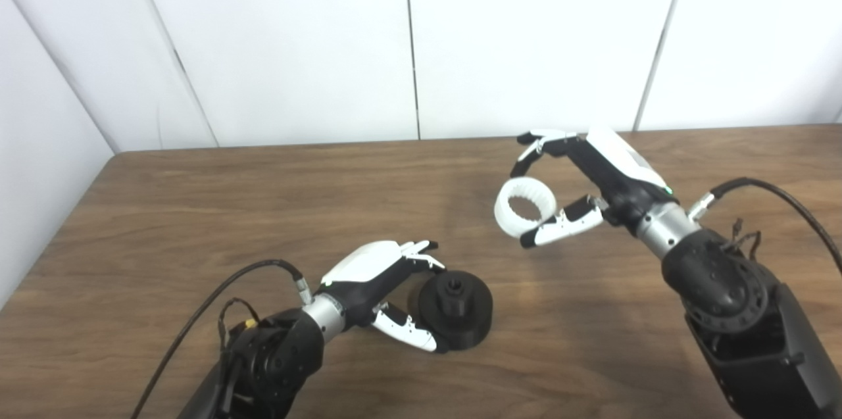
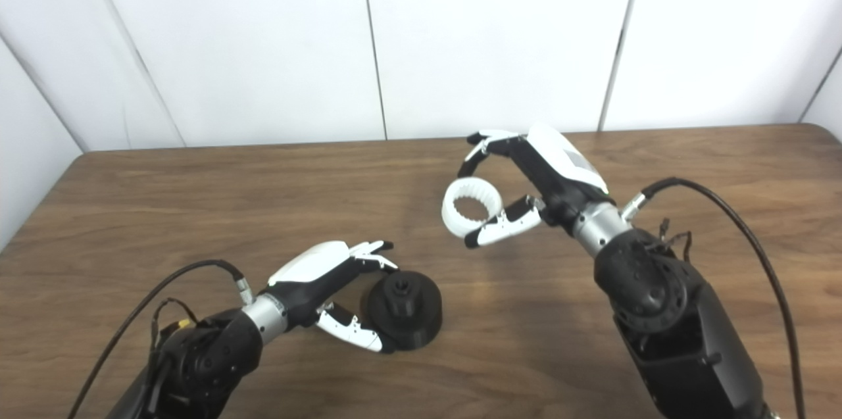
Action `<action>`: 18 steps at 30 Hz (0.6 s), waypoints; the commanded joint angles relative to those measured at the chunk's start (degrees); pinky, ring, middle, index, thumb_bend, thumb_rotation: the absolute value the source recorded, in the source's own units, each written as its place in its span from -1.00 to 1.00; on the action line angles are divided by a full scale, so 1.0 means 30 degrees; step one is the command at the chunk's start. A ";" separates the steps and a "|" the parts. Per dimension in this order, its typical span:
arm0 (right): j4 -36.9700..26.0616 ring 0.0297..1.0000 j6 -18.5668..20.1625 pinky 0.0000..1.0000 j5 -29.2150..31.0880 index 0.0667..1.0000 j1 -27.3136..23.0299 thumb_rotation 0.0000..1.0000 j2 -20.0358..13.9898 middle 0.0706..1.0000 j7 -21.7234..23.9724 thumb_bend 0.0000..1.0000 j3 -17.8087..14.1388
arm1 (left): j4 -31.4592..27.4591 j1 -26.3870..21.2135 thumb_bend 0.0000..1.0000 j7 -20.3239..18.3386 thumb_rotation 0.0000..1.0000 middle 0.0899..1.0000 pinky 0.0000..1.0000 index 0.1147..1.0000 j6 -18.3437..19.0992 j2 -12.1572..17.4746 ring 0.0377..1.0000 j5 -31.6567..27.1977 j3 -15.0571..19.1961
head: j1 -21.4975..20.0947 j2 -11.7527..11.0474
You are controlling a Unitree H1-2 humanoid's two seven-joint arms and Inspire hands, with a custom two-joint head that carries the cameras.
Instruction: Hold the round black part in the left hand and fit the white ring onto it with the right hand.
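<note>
The round black part point(image 1: 456, 307) rests on the wooden table point(image 1: 197, 208), with a small hub sticking up from its top. My left hand point(image 1: 388, 291) reaches in from its left side, fingers and thumb closed around the part's rim. The white ring point(image 1: 524, 208), ribbed on its inside, hangs in the air above the table to the upper right of the black part. My right hand point(image 1: 579, 185) is shut on the white ring, pinching it between fingers above and thumb below. The ring stands well apart from the black part.
White wall panels point(image 1: 408, 44) rise behind the table's far edge. The table's left edge point(image 1: 59, 235) runs well away from my left arm. Cables loop off both forearms, one point(image 1: 783, 198) beside the right wrist.
</note>
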 commanded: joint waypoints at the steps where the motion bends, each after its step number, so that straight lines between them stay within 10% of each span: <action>1: -0.1012 0.79 -0.0018 0.66 -0.0143 -0.09 -0.0666 -0.72 0.0144 0.67 0.0139 0.05 0.0004 | 0.0066 -0.0482 1.00 -0.0184 -0.22 1.00 0.91 0.48 0.0121 0.0157 1.00 0.0045 -0.0040 | 0.0016 0.0003; 18: -0.1837 0.82 0.0050 0.62 -0.0047 -0.10 -0.0080 -0.72 0.0831 0.69 0.1667 0.05 0.1257 | 0.0147 -0.0528 1.00 -0.0142 -0.20 1.00 0.93 0.47 0.0022 0.0091 1.00 -0.0026 -0.0037 | -0.0038 -0.0022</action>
